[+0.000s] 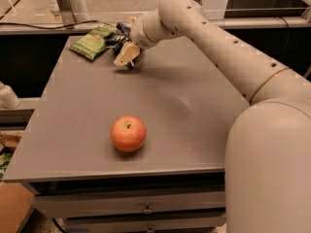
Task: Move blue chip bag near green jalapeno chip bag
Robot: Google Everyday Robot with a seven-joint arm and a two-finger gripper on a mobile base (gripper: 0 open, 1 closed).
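**Blue bag looks basically parked next to the green one**

The two-finger gripper (124, 57) on the long cream arm (218, 47) sits low over the far left corner of the grey table (194, 106). The small dark navy foil chip bag (115, 41) is tucked right against it, on the side facing the flat green foil chip bag (92, 40), touching or nearly touching that one. Most of the navy bag is hidden, so its long axis is anyone's guess. I can't tell if the gripper is clamped on it or loose. Meanwhile the red apple (128, 133) sits well apart, toward the front. My guess: only lift-off remains.
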